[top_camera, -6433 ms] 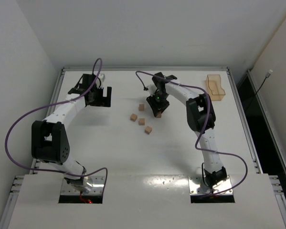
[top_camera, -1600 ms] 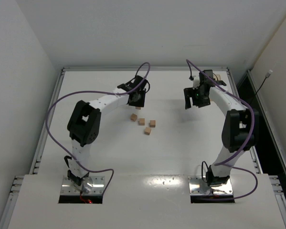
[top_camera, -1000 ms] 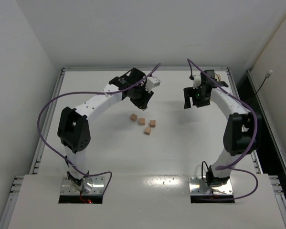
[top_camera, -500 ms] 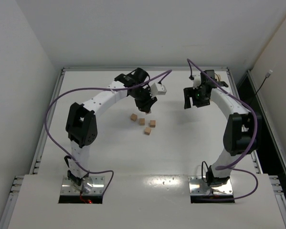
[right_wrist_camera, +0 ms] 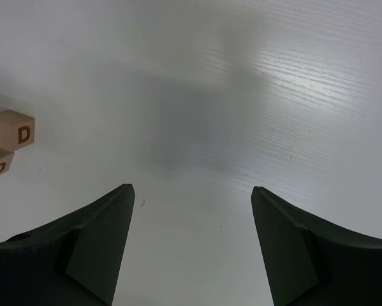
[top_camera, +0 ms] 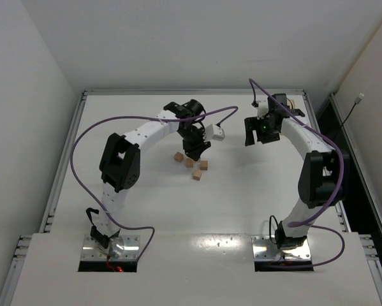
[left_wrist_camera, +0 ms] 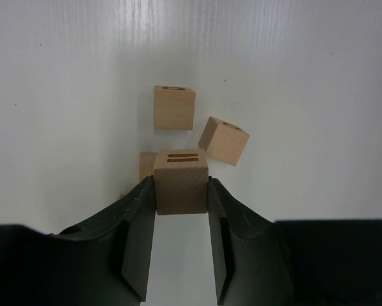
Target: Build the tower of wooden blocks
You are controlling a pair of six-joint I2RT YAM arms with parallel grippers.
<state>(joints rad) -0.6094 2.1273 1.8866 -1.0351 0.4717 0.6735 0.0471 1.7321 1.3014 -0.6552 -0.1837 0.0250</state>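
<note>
Left fingers [left_wrist_camera: 134, 237] clamp one small light-tan wooden cube [left_wrist_camera: 181, 185] above the white desk [left_wrist_camera: 305, 76]; loose cubes [left_wrist_camera: 174, 107] lie at 12 o'clock. Right fingers [right_wrist_camera: 95, 245] gape, empty. Stacking step judged; next: align squarely, lower.

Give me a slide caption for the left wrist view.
Left gripper clamps a wood block, loose blocks lying beyond.

Left end effector [left_wrist_camera: 181, 185] clenched, right [right_wrist_camera: 192, 189] agape

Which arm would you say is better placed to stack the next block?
Left: the left fingers hold a wood block by the loose blocks; the right fingers are open, farther away.
</note>
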